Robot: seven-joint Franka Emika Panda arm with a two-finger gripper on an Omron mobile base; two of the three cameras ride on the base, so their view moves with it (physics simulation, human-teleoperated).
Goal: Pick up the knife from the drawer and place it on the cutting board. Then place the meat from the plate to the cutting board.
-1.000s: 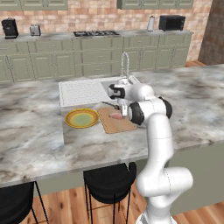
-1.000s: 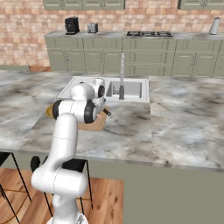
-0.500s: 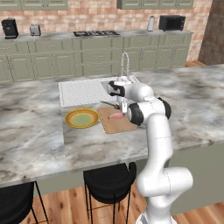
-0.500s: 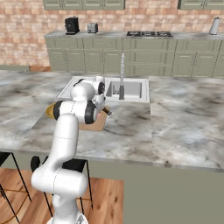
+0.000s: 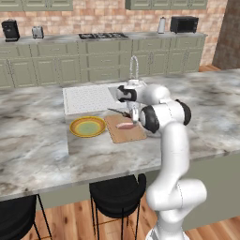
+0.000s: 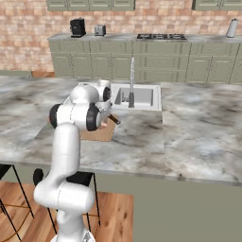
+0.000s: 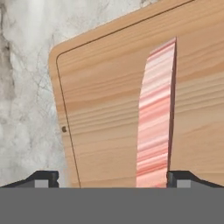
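Observation:
The pinkish-red meat [image 7: 155, 118] lies flat on the light wooden cutting board [image 7: 105, 87], and it also shows on the board [image 5: 126, 133] as a small slab [image 5: 124, 125]. My gripper [image 7: 114, 177] hangs open just above the board, fingertips [image 7: 41, 178] wide apart, with the meat close to the right one. Over the board's far end the same gripper [image 5: 134, 114] points down. The dark knife [image 5: 117, 111] rests at the board's far edge. Left of the board sits the yellow-rimmed plate [image 5: 87, 126] with nothing on it. The drawer is out of view.
A white ribbed draining area [image 5: 86, 97] and the sink with its faucet [image 5: 134, 68] lie just behind the board. The marble counter [image 5: 33, 140] stretches to both sides. Black stools [image 5: 115, 190] stand under the near edge.
The hand has shifted only slightly above the board. The meat lies in the same place on the board.

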